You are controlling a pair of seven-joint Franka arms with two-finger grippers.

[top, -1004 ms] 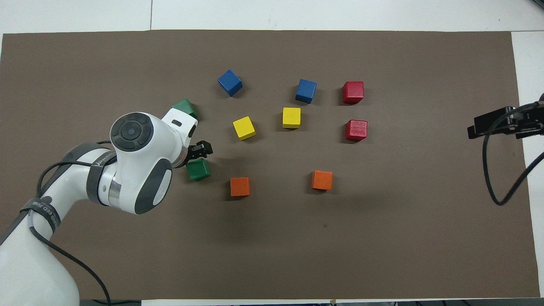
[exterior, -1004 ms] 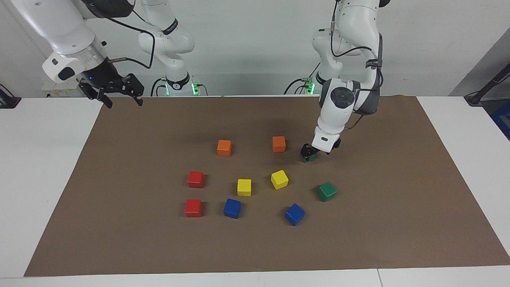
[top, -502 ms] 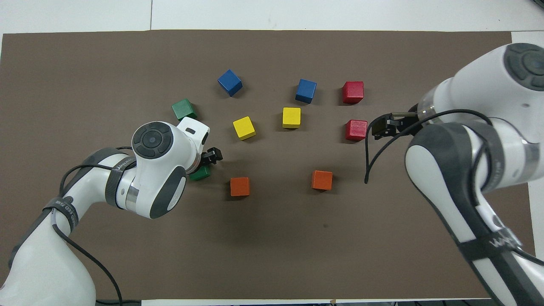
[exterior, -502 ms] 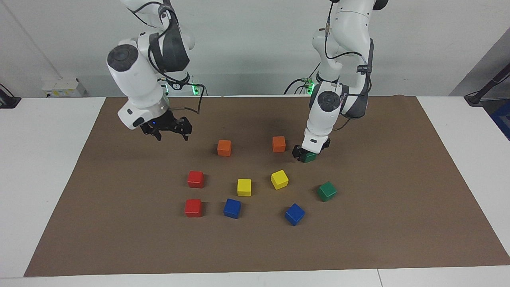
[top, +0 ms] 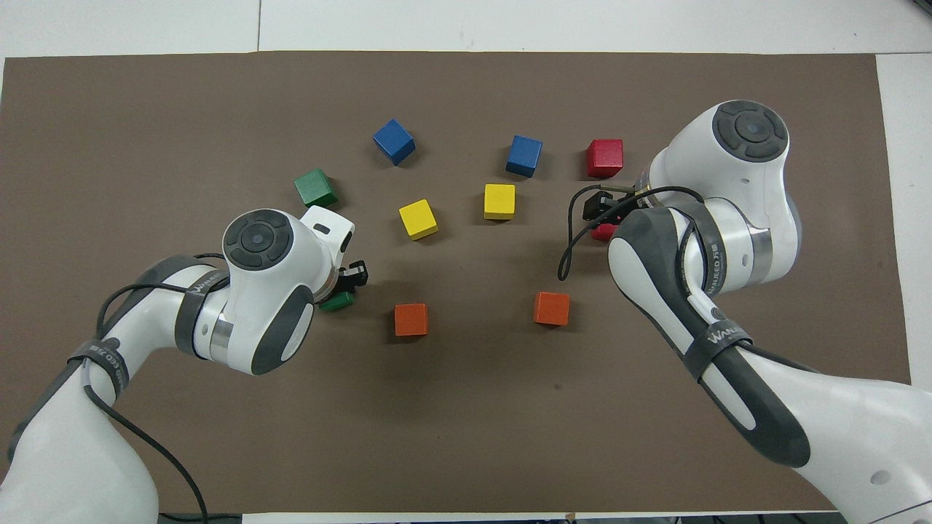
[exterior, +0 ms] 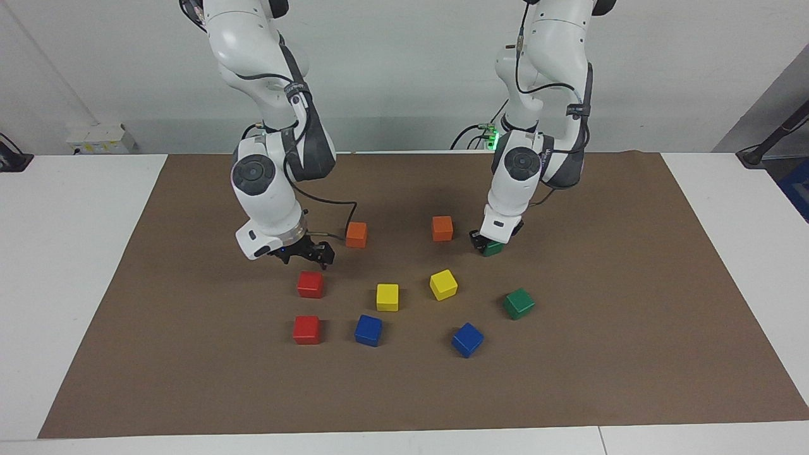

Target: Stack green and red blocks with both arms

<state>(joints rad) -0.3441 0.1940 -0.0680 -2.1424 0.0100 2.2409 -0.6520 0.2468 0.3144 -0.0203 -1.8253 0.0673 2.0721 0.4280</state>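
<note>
My left gripper (exterior: 485, 242) is down at a green block (exterior: 492, 249) that rests on the mat beside an orange cube; in the overhead view the gripper (top: 352, 279) and wrist hide most of that block (top: 337, 301). The second green block (exterior: 518, 303) lies farther from the robots, also seen in the overhead view (top: 315, 187). My right gripper (exterior: 309, 256) is open, a little above one red block (exterior: 310, 284), and in the overhead view it (top: 597, 207) covers much of that block (top: 603, 233). The other red block (exterior: 306, 329) lies just farther out.
Two orange cubes (exterior: 356, 234) (exterior: 442, 228), two yellow cubes (exterior: 387, 297) (exterior: 443, 284) and two blue cubes (exterior: 368, 330) (exterior: 467, 339) lie on the brown mat (exterior: 632, 328) between the red and green blocks.
My right arm swung in from the table's edge and came down over the nearer red block. My left gripper stayed at the green block, shifting slightly lower.
</note>
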